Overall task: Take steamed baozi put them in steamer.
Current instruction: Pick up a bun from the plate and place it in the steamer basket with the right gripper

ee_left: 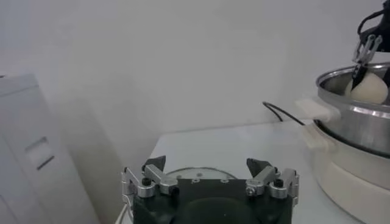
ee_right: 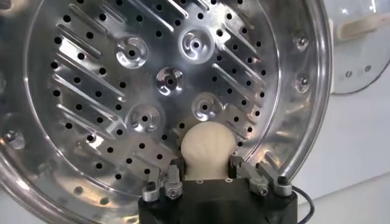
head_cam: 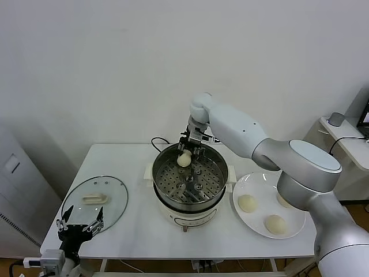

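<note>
The steamer (head_cam: 214,199) is a shiny steel basket with a perforated floor (ee_right: 91,91) on a white pot base in the middle of the table. My right gripper (head_cam: 190,153) reaches in at its far rim. Its fingers sit close on both sides of a cream-white baozi (head_cam: 184,160), shown just above the perforated floor in the right wrist view, baozi (ee_right: 208,146). Three more baozi lie on the white plate: one (head_cam: 247,203), another (head_cam: 276,224), and one (head_cam: 283,200) partly behind my arm. My left gripper (head_cam: 81,222) hangs open and empty at the table's front left corner.
A round glass lid (head_cam: 95,199) with a cream handle lies flat on the table's left side, just beyond the left gripper. The white plate (head_cam: 253,183) sits right of the steamer. A black cord (head_cam: 157,140) runs behind the pot. A side table (head_cam: 346,138) stands at far right.
</note>
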Robot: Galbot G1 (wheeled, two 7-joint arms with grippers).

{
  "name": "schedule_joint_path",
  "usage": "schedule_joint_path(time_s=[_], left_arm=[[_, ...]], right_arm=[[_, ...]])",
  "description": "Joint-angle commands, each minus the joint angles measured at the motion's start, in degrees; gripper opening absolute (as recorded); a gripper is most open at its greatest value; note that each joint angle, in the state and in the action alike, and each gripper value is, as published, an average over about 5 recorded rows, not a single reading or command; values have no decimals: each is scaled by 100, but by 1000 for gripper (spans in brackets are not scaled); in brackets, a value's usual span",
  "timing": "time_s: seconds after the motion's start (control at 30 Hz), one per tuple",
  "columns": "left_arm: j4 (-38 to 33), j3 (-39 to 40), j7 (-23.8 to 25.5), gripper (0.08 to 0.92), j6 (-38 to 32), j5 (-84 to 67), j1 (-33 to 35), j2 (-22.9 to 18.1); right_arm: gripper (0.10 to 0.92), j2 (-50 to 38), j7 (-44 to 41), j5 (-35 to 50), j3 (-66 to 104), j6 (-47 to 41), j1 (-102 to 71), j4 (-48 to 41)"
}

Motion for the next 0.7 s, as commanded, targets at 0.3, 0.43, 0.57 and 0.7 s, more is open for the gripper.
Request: schedule_joint_path(time_s=[0.3,0.43,0.57,0.7], left_arm=[[4,0,4,823,2,2,22,-277],[-11,17,11,823,15,5,6,-280],[-29,27,28,823,38,7,-8,-271],[-44,32,44,823,62,3,-4,-239]], right_arm=[[780,-537,-1096,2077,-698,-376,581,855],[820,-904,-1413,2677,-762,-1141,984,1276],[822,-1576,-1468,3448,-1129,-2506,1517,1778],[823,-2439,-1066,4392,-1786,-4253,2082,2326]])
